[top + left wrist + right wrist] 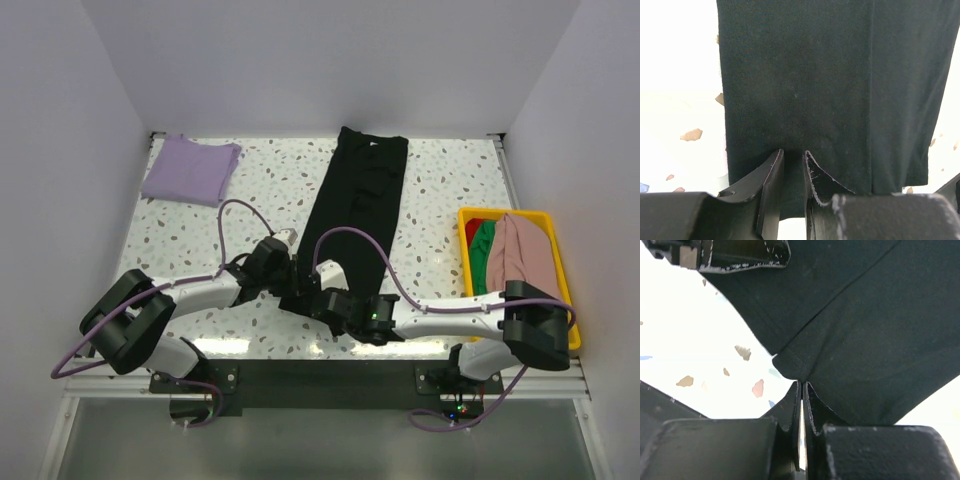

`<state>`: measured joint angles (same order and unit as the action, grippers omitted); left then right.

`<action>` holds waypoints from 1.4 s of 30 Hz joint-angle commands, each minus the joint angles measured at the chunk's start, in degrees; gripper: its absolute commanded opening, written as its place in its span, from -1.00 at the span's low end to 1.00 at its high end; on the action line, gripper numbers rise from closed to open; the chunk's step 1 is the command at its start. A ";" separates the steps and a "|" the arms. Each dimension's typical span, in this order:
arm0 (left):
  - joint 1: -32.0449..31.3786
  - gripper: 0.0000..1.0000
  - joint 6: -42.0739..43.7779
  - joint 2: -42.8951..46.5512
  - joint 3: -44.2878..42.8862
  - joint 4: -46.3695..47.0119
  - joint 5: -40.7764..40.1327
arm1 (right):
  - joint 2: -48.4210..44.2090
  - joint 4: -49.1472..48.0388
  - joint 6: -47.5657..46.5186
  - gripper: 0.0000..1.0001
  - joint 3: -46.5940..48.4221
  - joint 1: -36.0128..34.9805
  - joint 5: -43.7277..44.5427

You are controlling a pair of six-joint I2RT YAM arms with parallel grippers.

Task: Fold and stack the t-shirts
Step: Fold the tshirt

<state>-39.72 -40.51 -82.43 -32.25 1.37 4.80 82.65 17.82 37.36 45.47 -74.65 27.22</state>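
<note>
The black t-shirt [360, 190] lies as a long narrow strip down the middle of the table, its near end between both arms. My left gripper [291, 282] [793, 155] is at that near end, its fingers close together with black cloth [830, 75] filling the gap between them. My right gripper [331, 316] [803, 383] is shut on a hemmed corner of the same shirt [865, 330], and the cloth puckers at its tips. The left gripper's fingers [740, 255] show at the top of the right wrist view. A lavender t-shirt [190, 168] lies folded at the far left corner.
A yellow bin [560, 222] stands at the right edge, holding a dusty pink t-shirt [525, 255] draped over it, a green one [483, 250] and a bit of red cloth [472, 232]. White walls close in the speckled table [270, 190] on three sides.
</note>
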 commanded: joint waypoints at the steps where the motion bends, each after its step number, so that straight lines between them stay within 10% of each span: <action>1: 0.53 -0.48 -0.09 -0.54 0.43 0.66 0.04 | -3.37 3.00 0.43 -1.00 0.14 -0.76 -1.91; 15: 0.53 -0.48 -0.09 -0.45 0.52 0.74 0.56 | 3.30 3.62 1.57 -1.00 2.51 -2.43 -3.76; 20: 0.53 -0.42 -0.01 0.87 0.87 0.57 0.65 | -0.02 6.33 5.07 -0.04 2.69 -2.51 -0.69; 28: 0.70 -0.27 0.43 8.16 -1.23 -4.70 -0.66 | -14.16 31.10 21.58 0.12 5.07 0.55 12.68; 42: 2.46 0.06 0.61 16.78 2.45 -11.56 -4.36 | -26.85 13.04 25.03 0.15 -15.93 16.91 -15.61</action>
<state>-37.87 -39.88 -66.96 -31.66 -8.99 1.28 56.27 38.41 59.33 30.94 -58.11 18.70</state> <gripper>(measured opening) 0.528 0.572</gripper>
